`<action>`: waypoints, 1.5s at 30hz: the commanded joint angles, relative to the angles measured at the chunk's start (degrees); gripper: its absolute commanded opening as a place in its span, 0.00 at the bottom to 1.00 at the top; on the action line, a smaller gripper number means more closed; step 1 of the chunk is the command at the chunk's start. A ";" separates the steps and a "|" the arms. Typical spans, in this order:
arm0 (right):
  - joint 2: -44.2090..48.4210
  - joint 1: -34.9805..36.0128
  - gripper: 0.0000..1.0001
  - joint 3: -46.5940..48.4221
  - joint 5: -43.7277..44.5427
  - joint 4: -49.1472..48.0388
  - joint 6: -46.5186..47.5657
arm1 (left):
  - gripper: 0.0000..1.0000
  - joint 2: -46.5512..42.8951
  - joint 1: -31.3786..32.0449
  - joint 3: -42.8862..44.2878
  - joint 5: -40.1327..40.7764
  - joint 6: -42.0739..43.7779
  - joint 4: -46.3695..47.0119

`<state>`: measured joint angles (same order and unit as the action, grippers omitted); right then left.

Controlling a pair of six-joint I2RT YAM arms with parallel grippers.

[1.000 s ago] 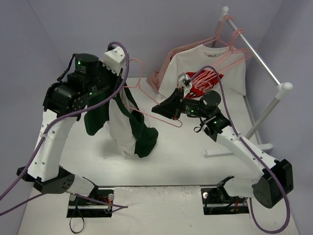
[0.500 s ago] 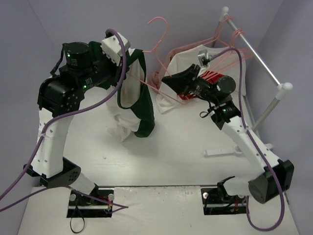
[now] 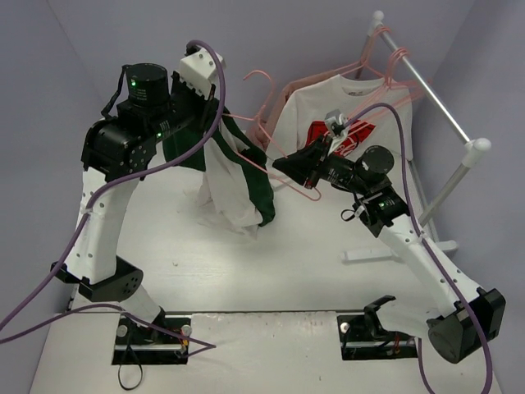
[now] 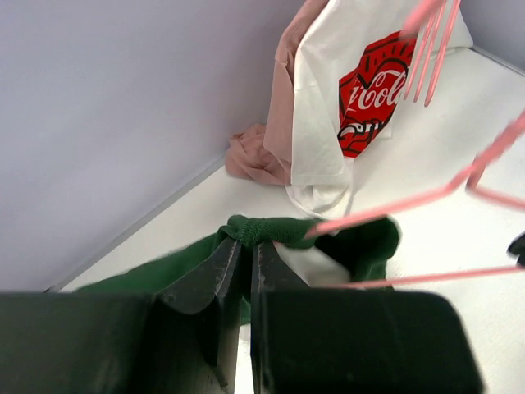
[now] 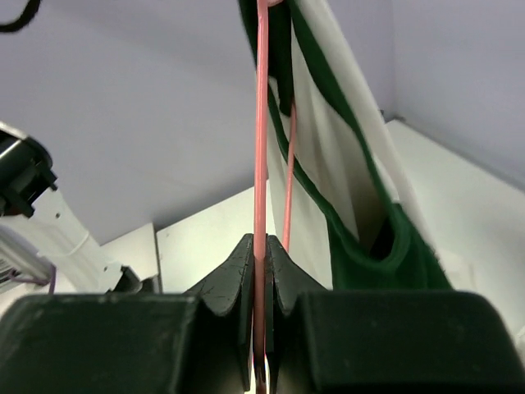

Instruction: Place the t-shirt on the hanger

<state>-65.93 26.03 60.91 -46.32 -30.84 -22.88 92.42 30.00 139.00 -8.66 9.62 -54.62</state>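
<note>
T-shirt (image 3: 238, 189) hangs bunched, centre-left of the top view, off the table. Left gripper (image 4: 244, 258) is pressed together on its green collar hem. Hanger (image 5: 261, 123) sits just right of the shirt, long axis slanting down-right to the right gripper (image 5: 261, 254), which pinches its wire. One end seems to be inside the neck opening. Left arm raised, elbow high. Right arm stretched toward centre.
</note>
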 commanded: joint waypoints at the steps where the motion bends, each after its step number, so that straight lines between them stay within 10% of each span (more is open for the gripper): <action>1: 2.03 1.20 0.00 -0.90 -1.47 -7.72 -1.25 | 0.00 -0.52 -0.03 3.83 0.20 -1.83 4.91; 20: -8.91 1.69 0.00 3.65 -4.44 -37.81 -18.16 | 0.00 -0.36 2.63 1.96 -8.78 -4.29 4.96; 45: -12.64 5.00 0.00 5.36 -5.97 -34.64 -11.92 | 0.00 -0.92 5.77 6.73 -5.06 -9.00 13.57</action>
<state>-78.87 29.71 64.29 -49.74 -59.33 -36.84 94.24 34.94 145.18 -13.06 2.53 -52.47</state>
